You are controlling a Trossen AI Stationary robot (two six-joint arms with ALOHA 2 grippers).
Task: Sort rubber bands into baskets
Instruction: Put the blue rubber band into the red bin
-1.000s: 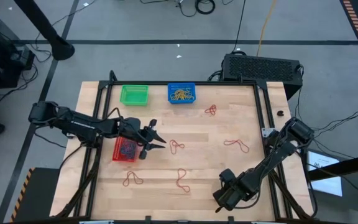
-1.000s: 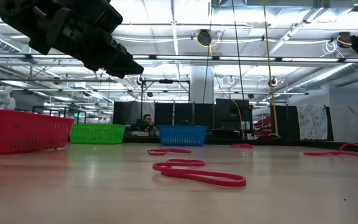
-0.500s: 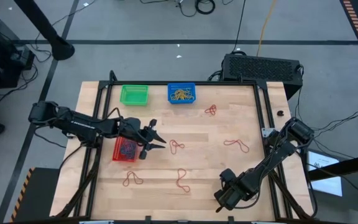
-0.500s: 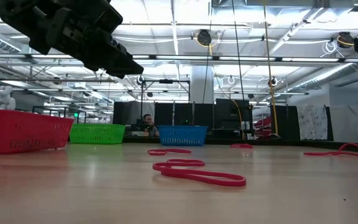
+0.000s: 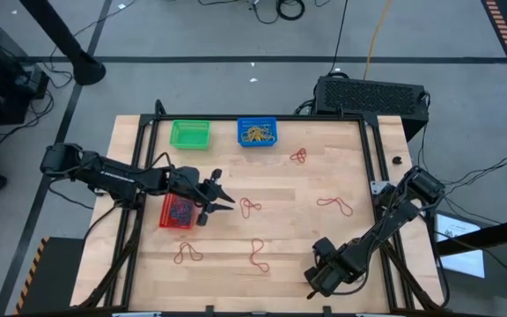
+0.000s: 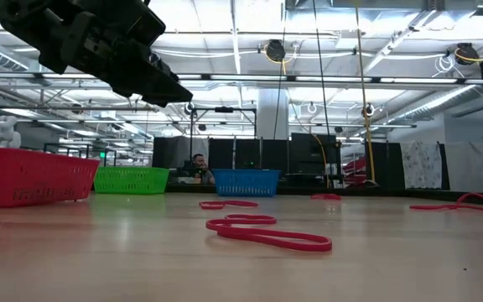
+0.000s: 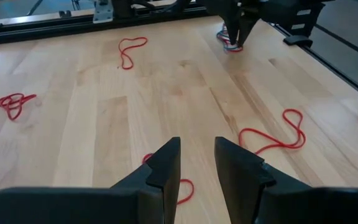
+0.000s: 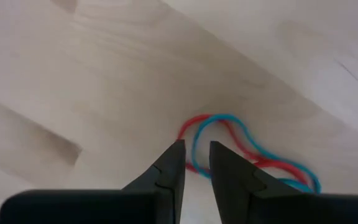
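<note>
My left gripper hangs above the table just right of the red basket, which holds dark bands. Its fingers stand a little apart and are empty. A red band lies on the table below it. My right gripper is low near the table's front edge, its fingers narrowly apart over one end of a red and a blue band tangled on the wood. The green basket and the blue basket, which holds yellow bands, stand at the far edge. My right gripper points down at the near end of the tangled red and blue bands. A red strand runs between and under its fingertips. I cannot tell whether the fingers touch it. The bands lie flat on the table.
Red bands lie loose on the wood: near the middle, at the far right, at the right, and two near the front. Black frame rails run along both sides of the table.
</note>
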